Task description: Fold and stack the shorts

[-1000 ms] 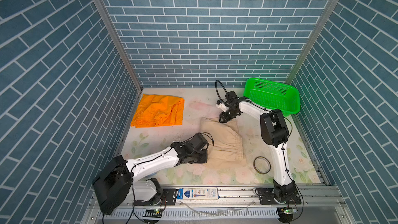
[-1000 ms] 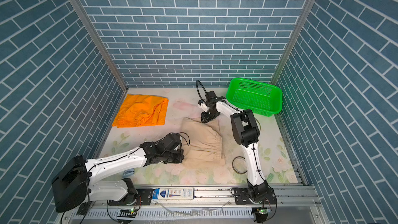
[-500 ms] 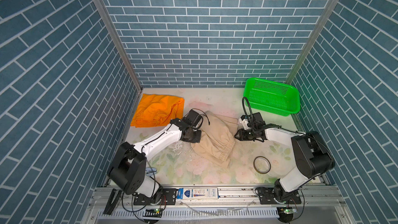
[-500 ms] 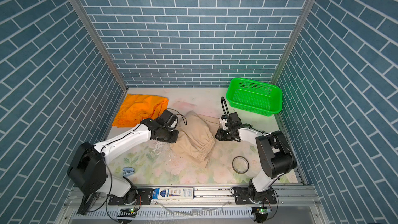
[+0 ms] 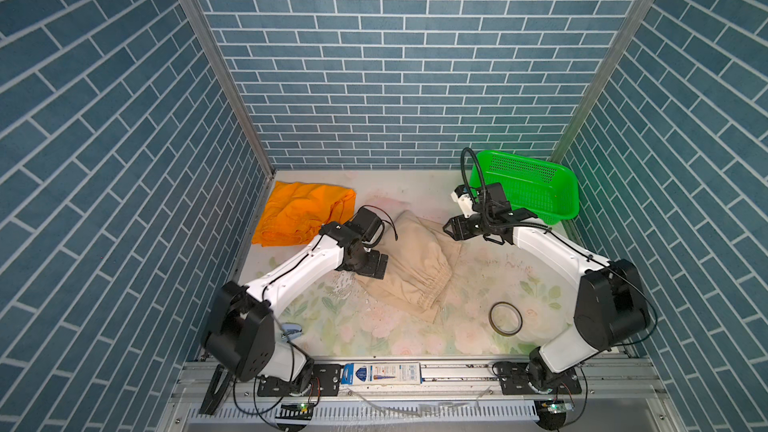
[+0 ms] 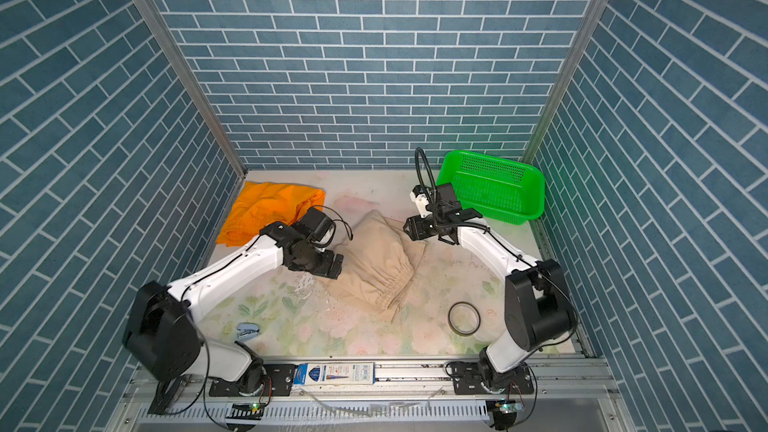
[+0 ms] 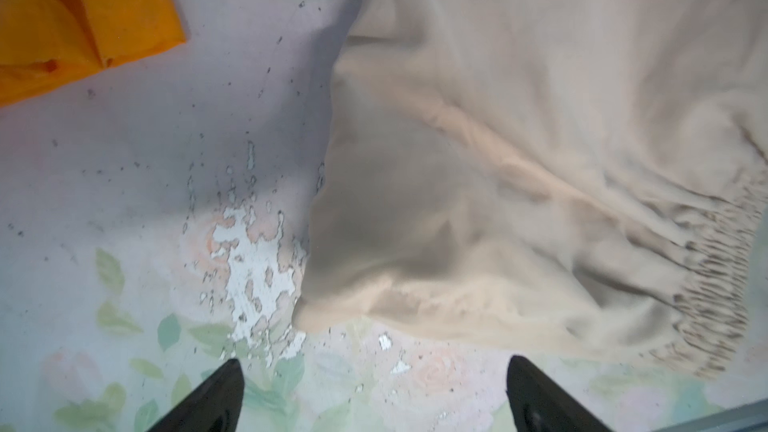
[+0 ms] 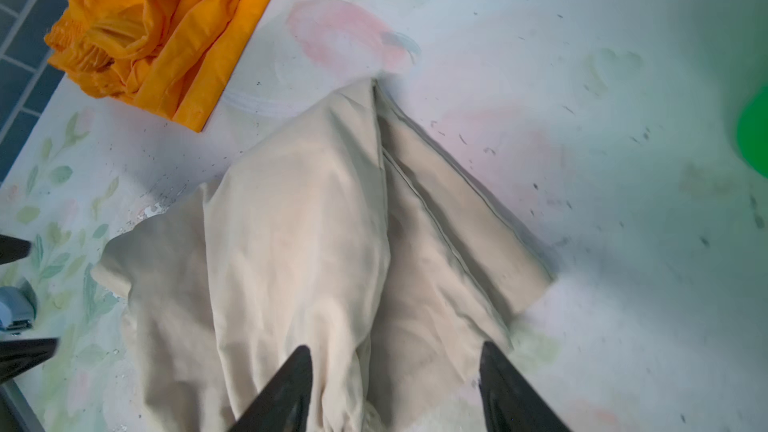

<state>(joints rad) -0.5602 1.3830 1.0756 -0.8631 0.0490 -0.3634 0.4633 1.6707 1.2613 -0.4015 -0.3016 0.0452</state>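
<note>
Beige shorts (image 5: pixel 415 259): crumpled, mid-tabletop (image 5: pixel 478 284).
Orange shorts (image 5: pixel 303 214): heaped in far-left corner, apart from the beige pair.
Left gripper (image 7: pixel 374 361): released, empty, beside the beige edge.
Right gripper (image 8: pixel 395 344): spread over beige cloth, seemingly released.

Beige shorts (image 5: pixel 415 259) rumpled at centre — orange shorts (image 5: pixel 303 211) bunched in far-left corner, apart

Count on desk (image 5: pixel 407 189). Shorts: two. The orange shorts (image 5: pixel 303 214) lie beyond the left pincer (image 5: pixel 373 266); the beige shorts (image 5: pixel 415 259) lie between both pincers. Green basket (image 5: pixel 540 193): one, behind the right pincer (image 5: pixel 451 228). Dark ring (image 5: pixel 505 317): one. Small blue object (image 5: pixel 292 329): one. Pincers: two.
</note>
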